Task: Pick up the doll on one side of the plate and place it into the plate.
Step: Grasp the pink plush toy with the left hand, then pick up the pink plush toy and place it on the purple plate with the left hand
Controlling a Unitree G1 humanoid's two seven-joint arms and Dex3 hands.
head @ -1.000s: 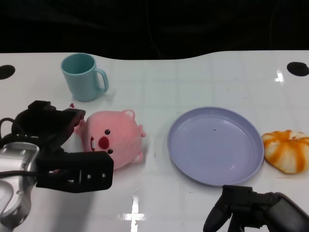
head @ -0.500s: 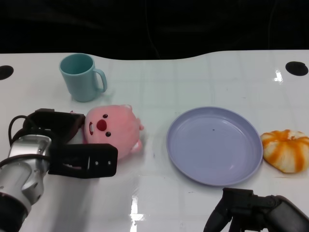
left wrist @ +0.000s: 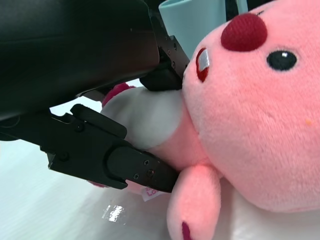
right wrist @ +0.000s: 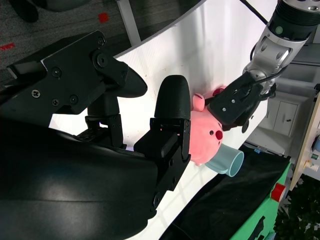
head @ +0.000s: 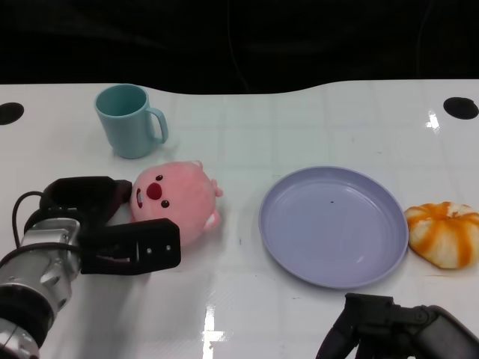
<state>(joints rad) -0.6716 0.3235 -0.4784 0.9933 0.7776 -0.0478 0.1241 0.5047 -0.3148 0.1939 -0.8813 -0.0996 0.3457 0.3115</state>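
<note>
Since a second ago the doll (head: pixel 171 200) has rolled a little, face up, and the left hand (head: pixel 112 228) has drawn lower around it. On the white worktop (head: pixel 299 127), the purple plate (head: pixel 334 224) lies right of the doll, apart. The left fingers (left wrist: pixel 125 162) clasp the doll's body. The right hand (head: pixel 389 335) hangs near the plate, fingers apart, holding nothing.

No words, labels, brand names, numbers or signs can be fully read in any of the three views; the doll's tag carries pink lettering, only partly legible.
</note>
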